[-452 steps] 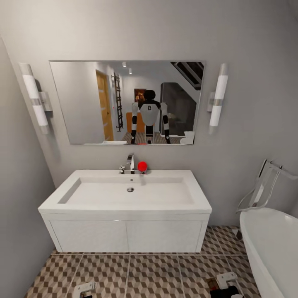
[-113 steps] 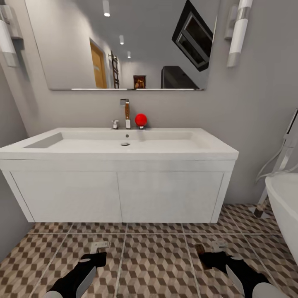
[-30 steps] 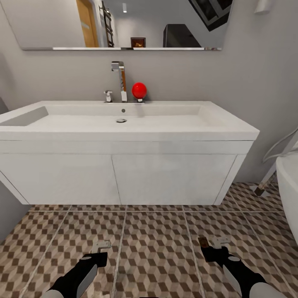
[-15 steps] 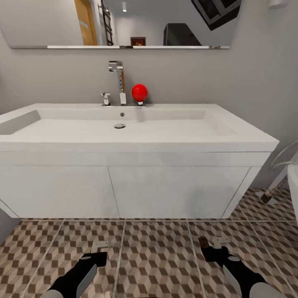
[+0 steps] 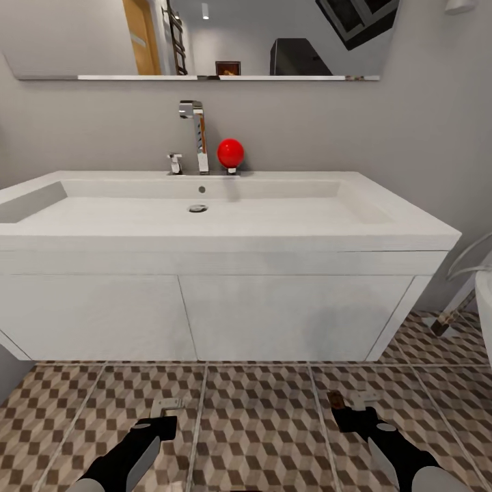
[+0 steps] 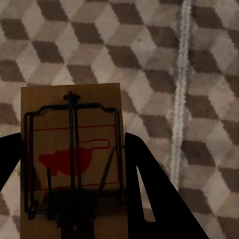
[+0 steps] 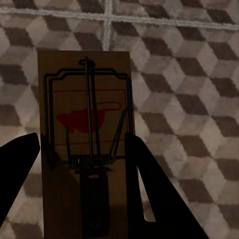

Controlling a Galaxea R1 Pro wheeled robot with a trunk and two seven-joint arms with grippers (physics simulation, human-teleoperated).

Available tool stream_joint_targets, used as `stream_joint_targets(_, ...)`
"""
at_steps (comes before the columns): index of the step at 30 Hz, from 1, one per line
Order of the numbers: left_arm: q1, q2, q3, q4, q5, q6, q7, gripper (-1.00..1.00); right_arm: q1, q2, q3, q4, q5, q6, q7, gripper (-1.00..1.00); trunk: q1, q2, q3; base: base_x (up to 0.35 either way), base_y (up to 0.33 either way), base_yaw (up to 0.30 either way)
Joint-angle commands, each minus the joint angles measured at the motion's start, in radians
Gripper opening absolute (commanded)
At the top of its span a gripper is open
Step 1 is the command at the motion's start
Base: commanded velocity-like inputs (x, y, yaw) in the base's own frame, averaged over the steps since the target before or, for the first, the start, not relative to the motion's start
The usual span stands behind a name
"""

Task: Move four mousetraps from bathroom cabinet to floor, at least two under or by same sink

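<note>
Both arms hang low over the bathroom floor (image 5: 260,424), in front of the white vanity. My left gripper (image 5: 162,414) (image 6: 72,149) is shut on a mousetrap (image 6: 72,159), a brown board with a dark wire spring, held flat between the black fingers. In the right gripper (image 5: 347,408) (image 7: 82,149), also shut, is a second mousetrap (image 7: 84,134) (image 5: 335,399). Both traps hover over the cube-patterned tiles. The bathroom sink (image 5: 273,212) with its chrome tap (image 5: 198,137) stands straight ahead, above both grippers. The cabinet is in view.
The vanity's two white doors (image 5: 191,314) end a short way above the tiles. A red ball (image 5: 230,152) sits by the tap. A white bathtub's edge (image 5: 484,301) and a chrome hose are at the right. Grey walls close off the left and the back.
Over the earlier frames the head view dropped and moved closer to the vanity. In the last half second nothing has shifted. Both grippers still hold their traps.
</note>
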Motion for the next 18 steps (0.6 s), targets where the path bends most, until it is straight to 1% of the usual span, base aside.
stream_joint_targets(1, 0.000, 0.000, 0.000, 0.000, -0.004, 0.001, 0.001, -1.00, 0.000, 0.000, 0.000, 0.000, 0.000, 0.000, 0.000, -1.00, 0.000, 0.000, 0.000, 0.000, 0.000, 0.000)
stream_joint_targets(13, 0.000, -0.001, -0.002, 0.000, -0.004, 0.001, 0.001, -1.00, 0.000, 0.000, 0.000, 0.000, 0.001, 0.000, 0.000, -1.00, 0.000, 0.000, 0.000, 0.000, 0.000, 0.000)
stream_joint_targets(18, 0.000, -0.001, -0.001, 0.000, -0.004, 0.001, 0.001, -1.00, 0.000, 0.000, 0.000, 0.000, 0.000, 0.000, 0.001, -1.00, 0.000, 0.000, 0.000, 0.088, 0.059, 0.000)
